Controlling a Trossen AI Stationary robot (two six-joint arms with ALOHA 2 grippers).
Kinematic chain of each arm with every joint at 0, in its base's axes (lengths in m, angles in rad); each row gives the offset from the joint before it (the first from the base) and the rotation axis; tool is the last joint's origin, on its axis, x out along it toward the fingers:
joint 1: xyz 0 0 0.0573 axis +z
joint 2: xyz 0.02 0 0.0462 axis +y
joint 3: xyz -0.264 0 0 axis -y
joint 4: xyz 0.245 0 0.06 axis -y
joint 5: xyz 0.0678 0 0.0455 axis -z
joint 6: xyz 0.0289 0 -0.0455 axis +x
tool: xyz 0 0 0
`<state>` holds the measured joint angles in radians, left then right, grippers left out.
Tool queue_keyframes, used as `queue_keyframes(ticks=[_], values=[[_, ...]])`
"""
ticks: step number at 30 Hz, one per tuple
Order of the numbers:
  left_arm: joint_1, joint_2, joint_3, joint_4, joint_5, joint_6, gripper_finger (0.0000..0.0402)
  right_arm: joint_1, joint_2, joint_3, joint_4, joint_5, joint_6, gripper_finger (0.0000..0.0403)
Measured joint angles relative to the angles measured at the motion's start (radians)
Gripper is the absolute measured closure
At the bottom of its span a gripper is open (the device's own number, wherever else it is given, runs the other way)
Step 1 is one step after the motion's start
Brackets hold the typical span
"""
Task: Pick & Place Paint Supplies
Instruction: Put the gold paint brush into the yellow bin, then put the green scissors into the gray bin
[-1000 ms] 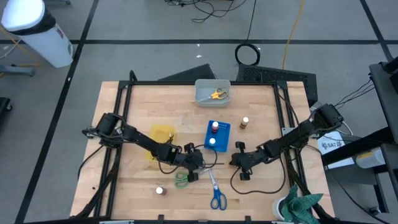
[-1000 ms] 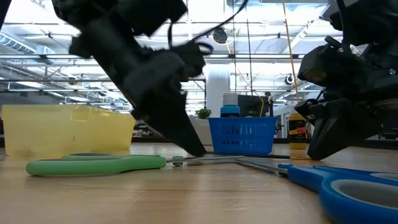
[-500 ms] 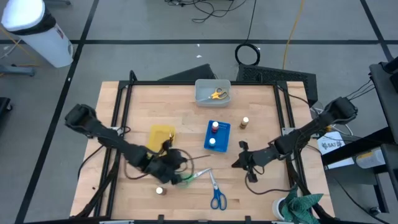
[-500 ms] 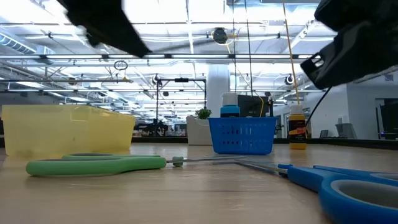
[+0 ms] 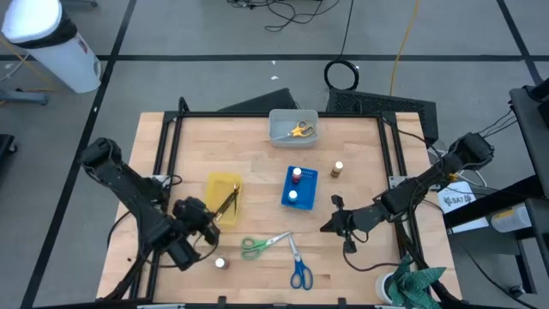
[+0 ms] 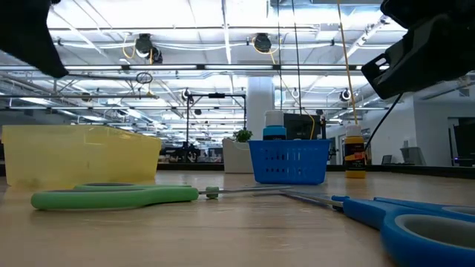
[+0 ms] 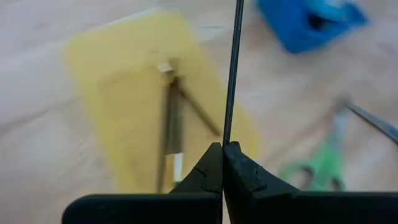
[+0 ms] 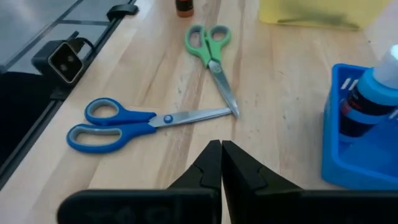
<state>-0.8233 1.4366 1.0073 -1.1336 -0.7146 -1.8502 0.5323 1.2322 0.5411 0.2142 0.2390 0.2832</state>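
I can read no label on anything; the only writing is a white tag off the table's right edge, too small to make out. My left gripper [image 7: 222,163] is clenched on a thin dark brush [image 7: 232,74], which stands straight out from the fingertips above the yellow tray [image 5: 222,194]; more brushes [image 7: 169,134] lie in that tray. In the overhead view that gripper sits at about 8 o'clock on the table [image 5: 360,146], near the front left edge. My right gripper [image 8: 221,163] is pressed shut on nothing, at about 4 o'clock. The green scissors [image 5: 262,244] and blue scissors [image 5: 298,265] lie at 6 o'clock, blade tips close together, on open wood between the two arms. A white-topped bottle [image 5: 220,263] stands at 7 o'clock. The blue tray [image 5: 300,187] at centre holds a red-topped bottle [image 5: 297,173] and a white-topped one [image 8: 367,93]; a brown-topped bottle [image 5: 338,169] stands just beside it at 3 o'clock. The yellow scissors [image 5: 299,130] lie in the grey bin [image 5: 292,127] at 12 o'clock.
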Motion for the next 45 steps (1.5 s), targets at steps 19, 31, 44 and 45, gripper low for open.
queue_keyframes(ticks=[19,31,44,45], values=[[0.091,0.004,0.000,-0.018,0.088,-0.071,0.0381,-0.002,0.000,0.001,0.046,-0.004,-0.008,0.0403],[0.112,0.004,0.000,-0.018,0.130,-0.063,0.0257,-0.002,0.000,0.001,0.046,-0.005,-0.007,0.0403],[0.126,0.004,0.000,0.192,0.036,0.244,0.0194,0.029,0.164,0.002,0.460,-0.115,-0.140,0.0403],[0.131,0.004,0.000,0.260,0.031,0.323,0.0195,0.029,0.174,0.002,0.479,-0.113,-0.150,0.0403]])
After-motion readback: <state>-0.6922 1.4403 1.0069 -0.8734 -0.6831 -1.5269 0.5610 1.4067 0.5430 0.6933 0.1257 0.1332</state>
